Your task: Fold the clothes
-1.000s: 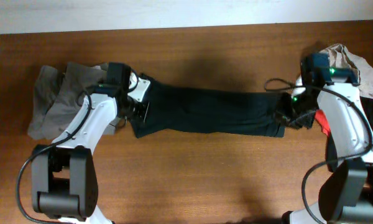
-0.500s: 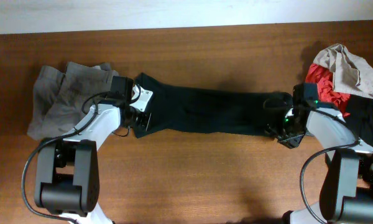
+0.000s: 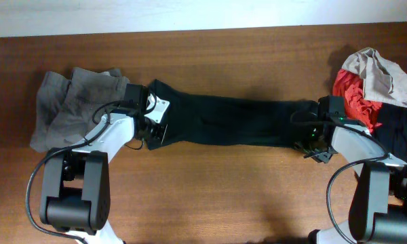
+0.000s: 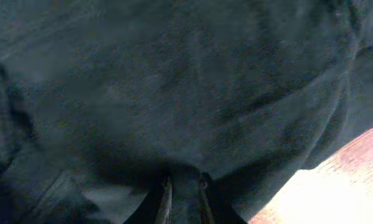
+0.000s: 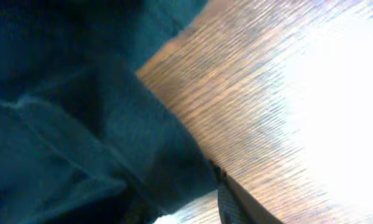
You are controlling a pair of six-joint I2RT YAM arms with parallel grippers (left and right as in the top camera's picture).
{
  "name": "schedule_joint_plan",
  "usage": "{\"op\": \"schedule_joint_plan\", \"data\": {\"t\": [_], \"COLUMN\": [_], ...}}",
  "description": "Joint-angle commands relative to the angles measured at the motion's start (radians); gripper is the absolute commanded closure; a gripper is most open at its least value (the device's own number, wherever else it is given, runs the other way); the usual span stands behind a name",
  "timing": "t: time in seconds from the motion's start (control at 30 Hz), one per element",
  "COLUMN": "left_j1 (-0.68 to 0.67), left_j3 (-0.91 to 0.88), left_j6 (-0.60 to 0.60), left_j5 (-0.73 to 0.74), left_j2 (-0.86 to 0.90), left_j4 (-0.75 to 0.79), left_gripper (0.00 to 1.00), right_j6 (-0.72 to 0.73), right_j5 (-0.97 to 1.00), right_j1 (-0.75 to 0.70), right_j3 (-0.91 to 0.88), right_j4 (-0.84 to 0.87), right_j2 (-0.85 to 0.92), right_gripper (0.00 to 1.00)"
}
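Left gripper (image 3: 151, 127) is seen nearly closed, still closing on the black garment (image 3: 230, 122) at its left end. Right gripper (image 3: 311, 144) is set at the right end, partly open; its hold cannot be told. The garment is stretched along the table (image 3: 224, 196). Grey trousers (image 3: 68, 108) are heaped far left, and a red, beige and black pile (image 3: 376, 78) far right.

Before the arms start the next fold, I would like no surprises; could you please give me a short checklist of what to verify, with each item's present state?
1. Left pincer closed on the black garment: not yet, it is still closing.
2. Right pincer gripping the garment's right end: cannot tell.
3. Garment stretched long between both pincers: ok.
4. Grey trousers apart from the garment: cannot tell, the left arm covers the gap.
5. Bare table in front of the garment: ok.
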Motion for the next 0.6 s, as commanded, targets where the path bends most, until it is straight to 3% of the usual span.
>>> {"op": "schedule_joint_plan", "data": {"t": [0.0,0.3,0.57], "left_j1": [0.000,0.000,0.000], "left_j3": [-0.009,-0.009,-0.009], "left_j6": [0.015,-0.009,-0.014], "left_j5": [0.000,-0.042,-0.041], "left_j2": [0.012,0.022,0.042], "left_j4": [-0.006,-0.006,-0.006], "left_gripper": [0.88,0.99,0.99], "right_j6": [-0.004,-0.158,-0.176], "right_j5": [0.106,0.154,0.132], "right_j1": [-0.001,-0.001,0.020], "right_j3": [-0.012,0.049,0.066], "right_j4": [-0.006,-0.009,-0.007], "right_j2": [0.003,0.002,0.002], "right_gripper": [0.67,0.76,0.80]}}
